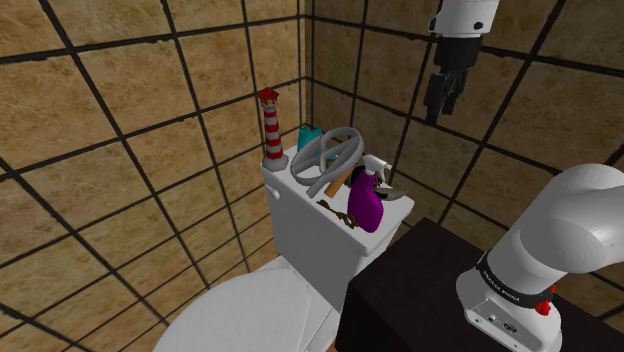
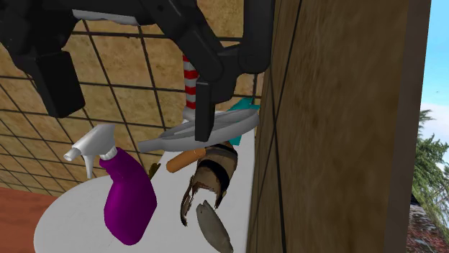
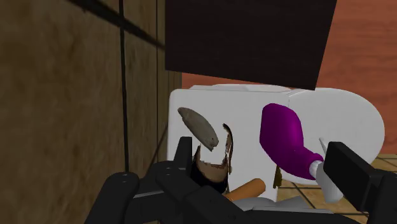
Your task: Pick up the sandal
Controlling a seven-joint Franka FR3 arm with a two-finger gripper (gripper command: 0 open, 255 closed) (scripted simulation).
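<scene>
Brown, black and strappy, what I take for the sandal [image 1: 322,155] lies on the toilet tank [image 1: 310,225], behind the purple spray bottle, at the other end from the striped lighthouse [image 1: 270,125], which stands at the lid's back corner. The gripper [image 1: 442,115] hangs well above the tank and off to the wall side, its fingers spread apart and holding nothing.

To do this well, I'd say it should come over the sandal first and then drop straight down, closing across a strap or the sole's edge. The lid is crowded: an orange handle [image 1: 328,187] pokes out from under a big grey looped thing and a teal thing [image 1: 308,135] sits behind it, so a sloppy descent could knock something off the tank.

On the tank I count one sandal, one lighthouse, one purple spray bottle [image 1: 367,205], one orange handle, one teal thing and one big grey looped thing.
</scene>
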